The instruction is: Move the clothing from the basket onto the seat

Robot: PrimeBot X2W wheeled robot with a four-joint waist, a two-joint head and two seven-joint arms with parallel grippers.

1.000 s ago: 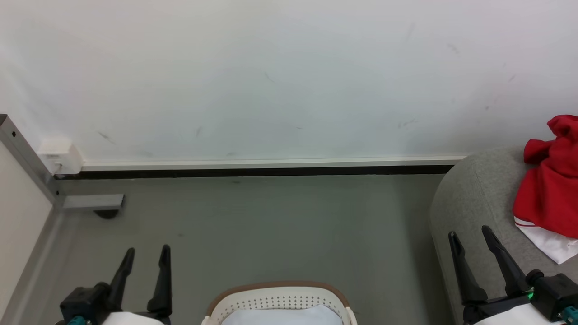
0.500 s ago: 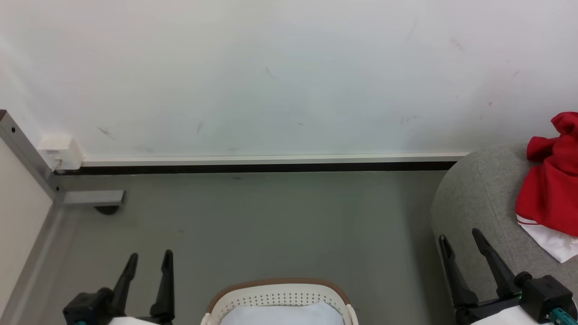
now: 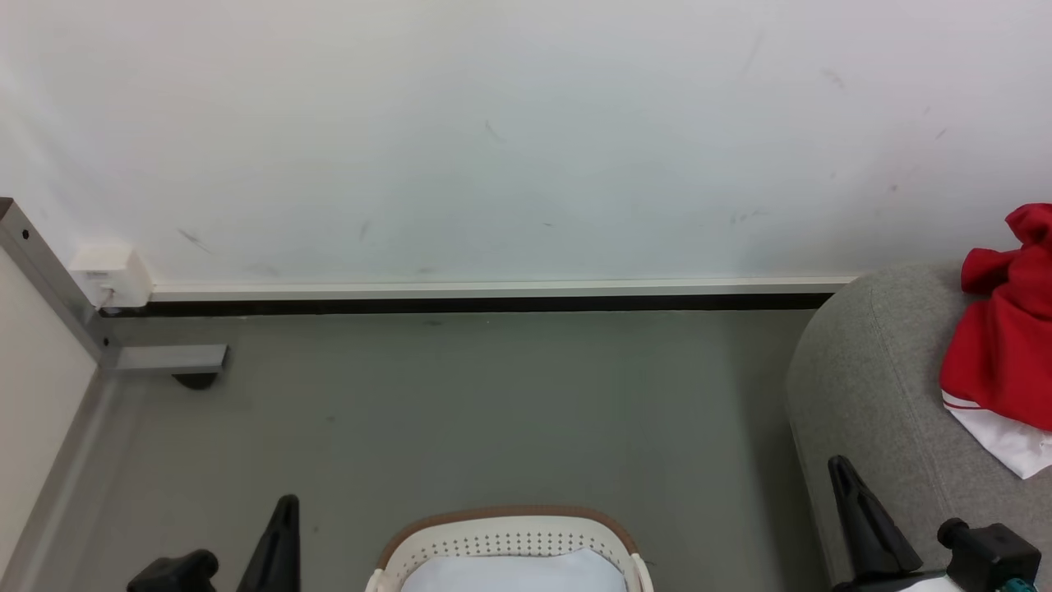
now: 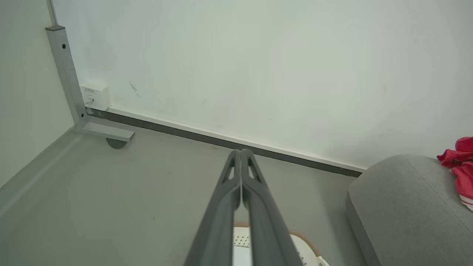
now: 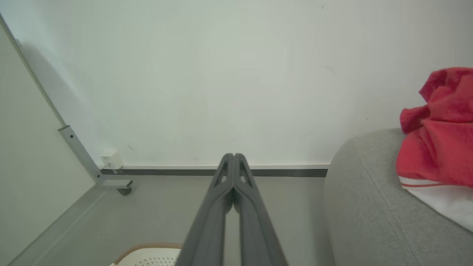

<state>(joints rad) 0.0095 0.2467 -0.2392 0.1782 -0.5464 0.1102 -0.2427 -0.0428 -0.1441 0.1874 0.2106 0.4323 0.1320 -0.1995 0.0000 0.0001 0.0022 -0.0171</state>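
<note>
Red, soft fabric lies crumpled on the upholstery: the clothing [image 3: 998,345] rests on top of the light grey seat [image 3: 871,386], with its white section, edged by a thin red-and-white stripe, at the near side. The seat is covered in a coarse woven cloth, with rounded edges and a seam curving over its corner. Well apart from it, on the smooth grey floor [image 3: 493,411], stands the basket [image 3: 509,543]. It is cream-white plastic pierced by rows of small round holes under a brown rim, and a pale bluish-white cloth [image 3: 514,575] lies inside it. Behind runs a scuffed white wall [image 3: 526,148] with a pale skirting strip [image 3: 493,289] above a dark band. A grey metal post [image 3: 49,279] with a flat foot stands at the left corner beside a small white box [image 3: 111,275].

The left gripper [image 3: 288,503] is clenched, its long dark jaws pressed together along their length with nothing between them, over the floor to the left of the basket. The right gripper [image 3: 840,464] is likewise closed tight on nothing, seen against the seat's rounded side and apart from the clothing.
</note>
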